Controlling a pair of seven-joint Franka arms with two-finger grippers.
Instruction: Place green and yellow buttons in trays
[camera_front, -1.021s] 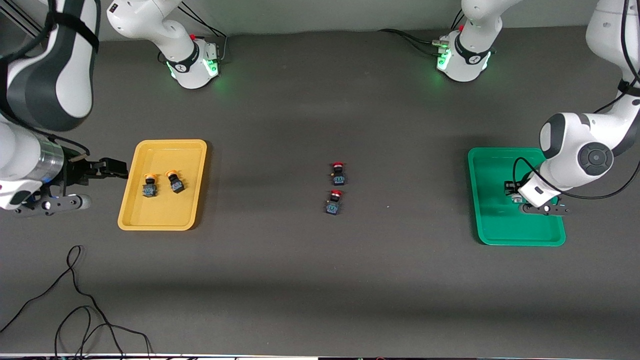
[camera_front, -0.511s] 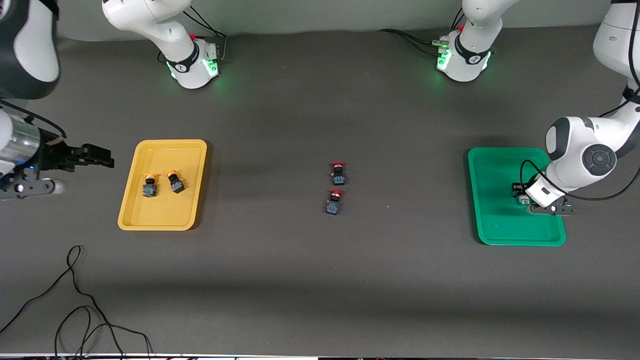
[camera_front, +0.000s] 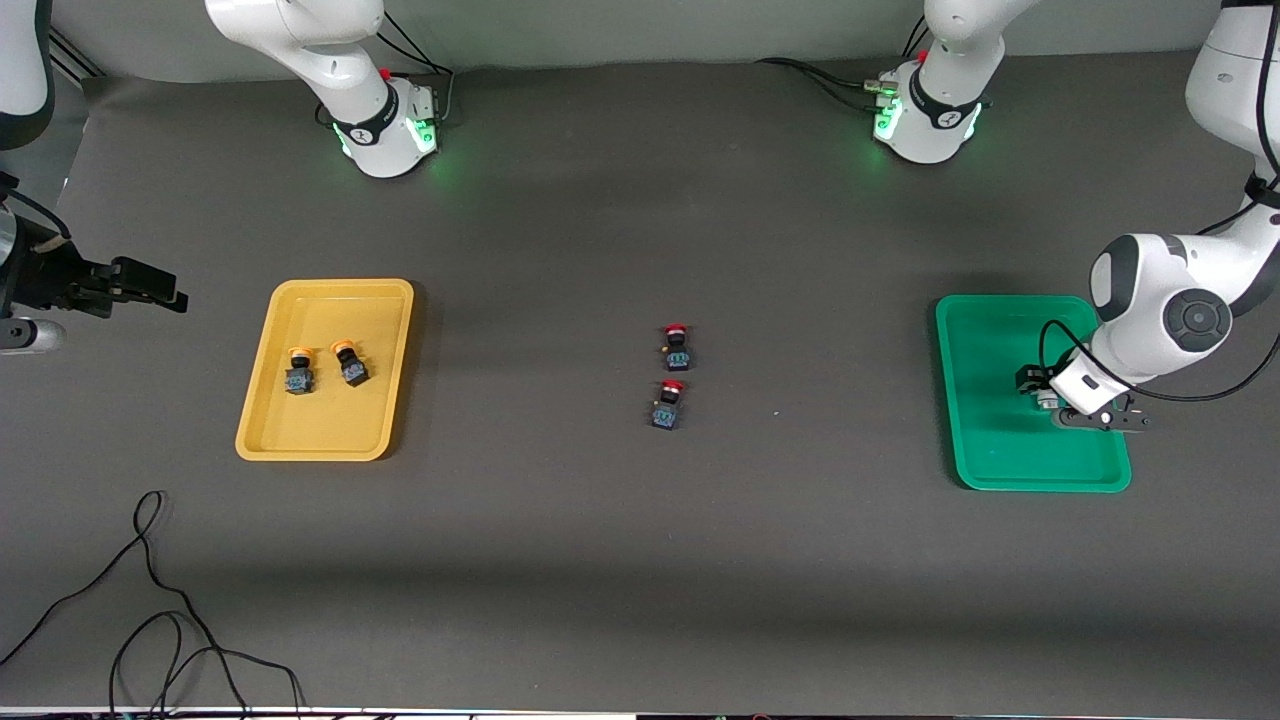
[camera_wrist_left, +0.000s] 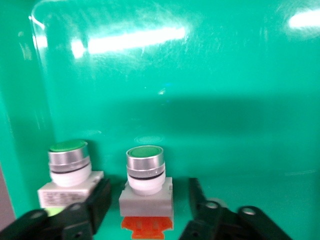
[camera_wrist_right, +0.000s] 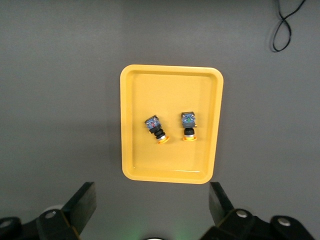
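Two green-capped buttons with white-grey bodies lie in the green tray (camera_front: 985, 445). In the left wrist view, one (camera_wrist_left: 145, 170) is between my left gripper's open fingers, with a gap on each side. The other (camera_wrist_left: 69, 162) lies just outside one finger (camera_wrist_left: 97, 200). My left gripper (camera_front: 1033, 386) (camera_wrist_left: 148, 189) is low in that tray (camera_wrist_left: 200, 75). Two yellow-capped buttons (camera_front: 298, 368) (camera_front: 350, 362) lie in the yellow tray (camera_front: 300, 435); they also show in the right wrist view (camera_wrist_right: 156, 129) (camera_wrist_right: 188, 125). My right gripper (camera_front: 168, 292) (camera_wrist_right: 150, 210) is open, empty, raised off that tray's end.
Two red-capped black buttons (camera_front: 677, 345) (camera_front: 668, 403) lie mid-table, one nearer the front camera than the other. A black cable (camera_front: 150, 600) loops near the front edge at the right arm's end. The yellow tray also shows in the right wrist view (camera_wrist_right: 135, 100).
My right gripper has drawn away from the yellow tray toward the right arm's end of the table. My left gripper has stayed low in the green tray, shifting only slightly.
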